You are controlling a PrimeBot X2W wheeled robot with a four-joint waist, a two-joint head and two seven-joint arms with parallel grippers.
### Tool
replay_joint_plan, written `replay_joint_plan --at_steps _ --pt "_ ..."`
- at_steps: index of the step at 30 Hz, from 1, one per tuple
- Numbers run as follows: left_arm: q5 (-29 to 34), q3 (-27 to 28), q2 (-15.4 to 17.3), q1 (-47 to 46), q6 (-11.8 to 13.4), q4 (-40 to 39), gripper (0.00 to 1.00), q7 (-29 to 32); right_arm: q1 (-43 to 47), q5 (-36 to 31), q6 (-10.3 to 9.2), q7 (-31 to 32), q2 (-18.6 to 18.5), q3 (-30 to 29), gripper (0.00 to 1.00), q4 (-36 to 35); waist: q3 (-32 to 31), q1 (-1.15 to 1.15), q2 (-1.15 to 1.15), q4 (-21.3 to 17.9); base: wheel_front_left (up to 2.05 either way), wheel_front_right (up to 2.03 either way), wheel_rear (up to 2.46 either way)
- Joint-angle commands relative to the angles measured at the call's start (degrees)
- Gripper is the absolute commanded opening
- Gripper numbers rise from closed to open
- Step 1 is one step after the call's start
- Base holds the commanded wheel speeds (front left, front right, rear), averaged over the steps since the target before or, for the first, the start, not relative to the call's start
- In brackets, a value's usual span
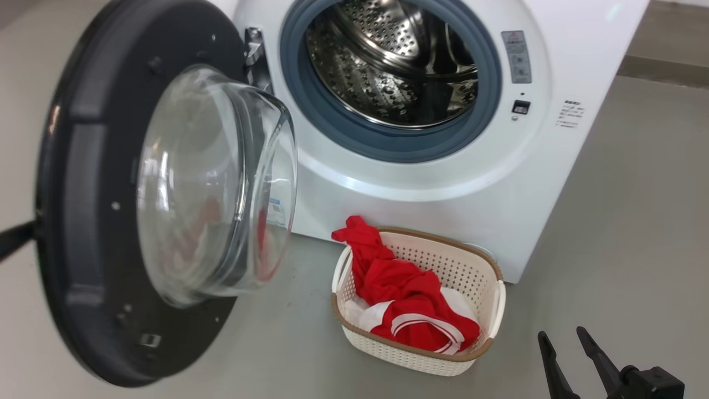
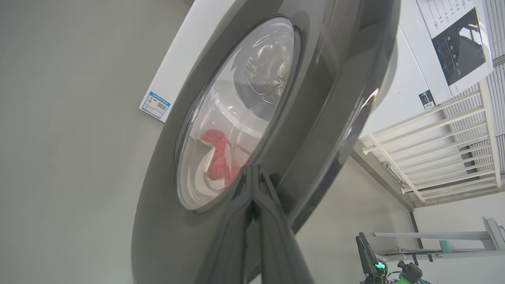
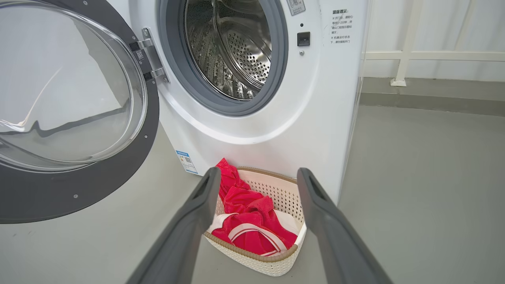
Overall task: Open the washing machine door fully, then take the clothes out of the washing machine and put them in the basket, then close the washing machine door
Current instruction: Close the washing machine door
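Note:
The washing machine (image 1: 443, 183) stands with its steel drum (image 1: 388, 61) bare. The washing machine door (image 1: 83, 221) is swung out to the left, its glass bowl bulging toward me. My left gripper (image 2: 252, 170) is shut, holding nothing, and its tips press on the door's glossy outer face (image 2: 315, 98). In the head view it shows as a dark bar (image 1: 22, 235) at the door's left edge. The red and white clothes (image 1: 399, 288) lie in the basket (image 1: 443, 238) on the floor before the machine. My right gripper (image 1: 565, 343) hangs open and empty to the basket's right. Its wrist view frames the basket (image 3: 276, 264) and clothes (image 3: 244, 205).
Grey floor (image 1: 626, 233) spreads to the right of the machine. A white railing (image 3: 402, 59) runs along the wall behind. A blue label (image 3: 185, 161) sits low on the machine's front. The open door takes up the space at the left.

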Motion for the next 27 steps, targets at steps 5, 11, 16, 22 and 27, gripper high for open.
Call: replay_joint_plan --at_steps 5,11,16,22,27 --pt "-2.08 1.51 0.97 0.93 -0.41 -6.66 0.0 0.6 -0.58 0.25 0.28 -0.37 -0.69 0.61 1.0 -1.82 -1.09 0.0 0.0 -1.86 0.0 0.0 0.0" --pt "-2.67 0.79 -0.6 2.8 -0.41 -11.94 0.0 0.18 -0.6 0.26 0.28 -0.37 -0.71 0.18 1.0 -2.04 -1.18 0.0 0.0 -3.78 0.0 0.0 0.0" --pt "-2.15 -0.63 -2.1 3.57 -0.41 -15.34 0.0 -0.86 -0.57 0.25 0.28 -0.37 -0.74 0.06 1.0 -2.13 -1.09 0.0 0.0 -5.44 0.0 0.0 0.0" --pt "-1.32 -2.57 -4.26 4.25 -0.41 -18.1 0.0 -3.33 -0.77 0.37 0.28 -0.37 -0.81 -0.06 1.0 -2.1 -0.77 0.0 0.0 -7.9 0.0 0.0 0.0" --pt "-0.91 -4.32 -6.27 3.86 -0.41 -20.04 0.0 -5.38 -0.74 0.34 0.28 -0.37 -0.89 -0.4 1.0 -2.29 -0.62 0.0 0.0 -9.42 0.0 0.0 0.0"
